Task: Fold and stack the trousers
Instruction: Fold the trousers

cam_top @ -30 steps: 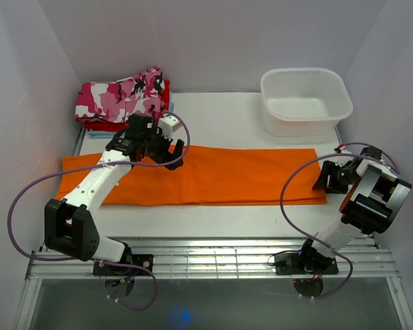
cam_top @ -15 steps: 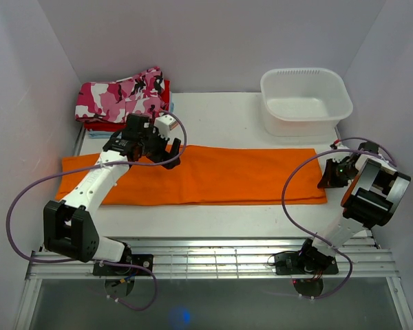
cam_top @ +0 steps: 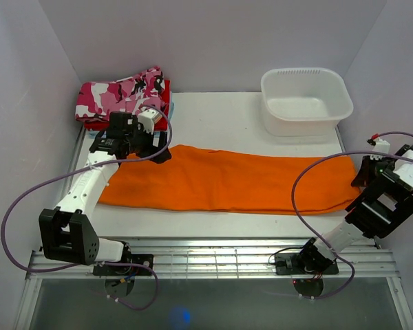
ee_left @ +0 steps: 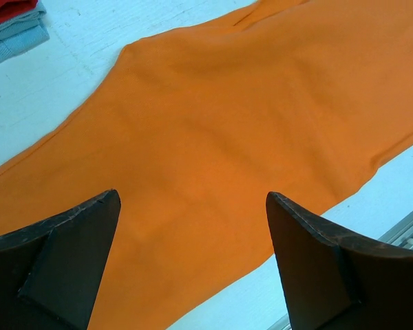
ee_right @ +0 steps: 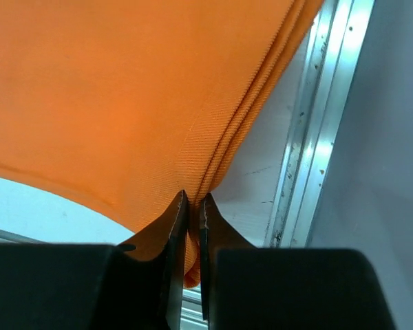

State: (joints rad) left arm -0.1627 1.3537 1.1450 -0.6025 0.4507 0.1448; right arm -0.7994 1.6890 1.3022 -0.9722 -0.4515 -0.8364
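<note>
The trousers (cam_top: pixel 227 182) appear soft, light and limp; take hold at layered edges. The right gripper (ee_right: pixel 191 206) clamps their end; the left gripper (ee_left: pixel 193 198) hovers above them, jaws apart.

On the table there is one pair of bright orange cloth trousers (cam_top: pixel 227 182), one white plastic tub (cam_top: pixel 303 124), one pink camouflage garment (cam_top: pixel 120 96), one plain red garment (cam_top: pixel 96 125) and two white-and-black robot arms (cam_top: pixel 89 182) (cam_top: pixel 382 206).
</note>
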